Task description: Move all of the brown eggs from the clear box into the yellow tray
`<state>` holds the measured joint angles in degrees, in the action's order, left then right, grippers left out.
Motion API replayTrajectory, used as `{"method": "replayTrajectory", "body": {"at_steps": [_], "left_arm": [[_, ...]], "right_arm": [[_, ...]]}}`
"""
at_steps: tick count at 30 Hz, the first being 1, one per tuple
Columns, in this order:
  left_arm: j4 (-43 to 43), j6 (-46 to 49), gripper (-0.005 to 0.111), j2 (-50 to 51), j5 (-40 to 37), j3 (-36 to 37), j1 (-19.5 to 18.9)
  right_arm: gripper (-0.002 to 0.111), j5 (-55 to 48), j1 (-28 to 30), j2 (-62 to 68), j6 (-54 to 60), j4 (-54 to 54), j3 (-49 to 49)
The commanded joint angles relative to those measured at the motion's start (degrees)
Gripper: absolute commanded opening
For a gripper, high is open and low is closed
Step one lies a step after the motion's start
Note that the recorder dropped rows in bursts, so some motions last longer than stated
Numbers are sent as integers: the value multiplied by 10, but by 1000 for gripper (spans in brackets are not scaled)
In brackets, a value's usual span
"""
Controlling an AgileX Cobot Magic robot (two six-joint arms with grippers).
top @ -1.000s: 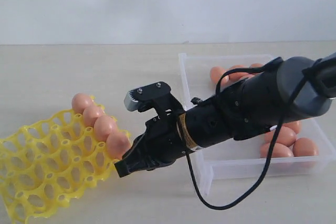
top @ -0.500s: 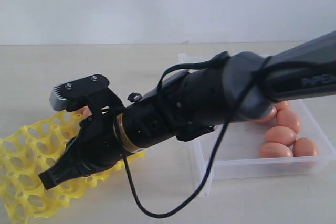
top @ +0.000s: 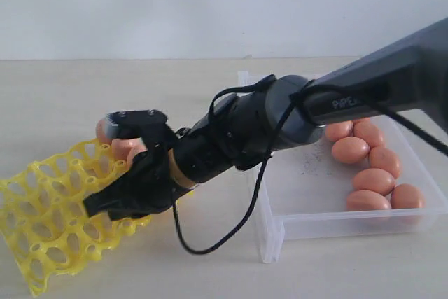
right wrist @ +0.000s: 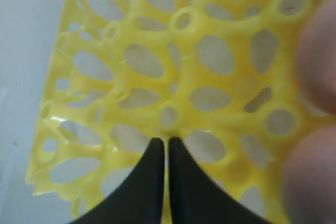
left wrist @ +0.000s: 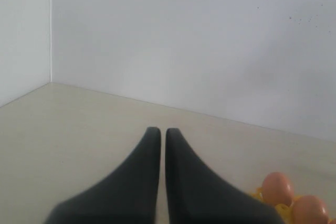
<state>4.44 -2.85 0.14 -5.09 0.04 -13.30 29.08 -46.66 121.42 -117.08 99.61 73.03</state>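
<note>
Currently you are resting the closed-together right tool [right wrist: 167,144] on the yellow tray [right wrist: 239,24]; pushing is risking spilling brown eggs [right wrist: 317,56] beside it.

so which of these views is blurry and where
right wrist view: too close, the brown eggs are a soft smear and the yellow tray is hazy; left wrist view: the left gripper blurs towards its base; exterior view: sharp except for the motion-blurred right gripper, evenly lit.
</note>
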Motion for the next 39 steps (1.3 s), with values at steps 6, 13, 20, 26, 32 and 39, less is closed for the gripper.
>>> {"method": "replayTrajectory", "body": {"at_steps": [6, 13, 20, 26, 32, 39], "left_arm": [[5, -5, 4, -1, 7, 0, -1], [5, -5, 4, -1, 7, 0, -1], [5, -5, 4, -1, 7, 0, -1], [5, -5, 4, -1, 7, 0, -1], [5, -5, 4, -1, 7, 0, -1], [5, -5, 4, -1, 8, 0, -1]], "right_arm": [[0, 43, 77, -6, 25, 3, 5], [0, 85, 14, -55, 83, 3, 5], [0, 11, -60, -12, 49, 3, 46], [0, 6, -46, 19, 9, 3, 71], [0, -2, -16, 32, -14, 3, 71], [0, -4, 28, 43, -9, 3, 70]]}}
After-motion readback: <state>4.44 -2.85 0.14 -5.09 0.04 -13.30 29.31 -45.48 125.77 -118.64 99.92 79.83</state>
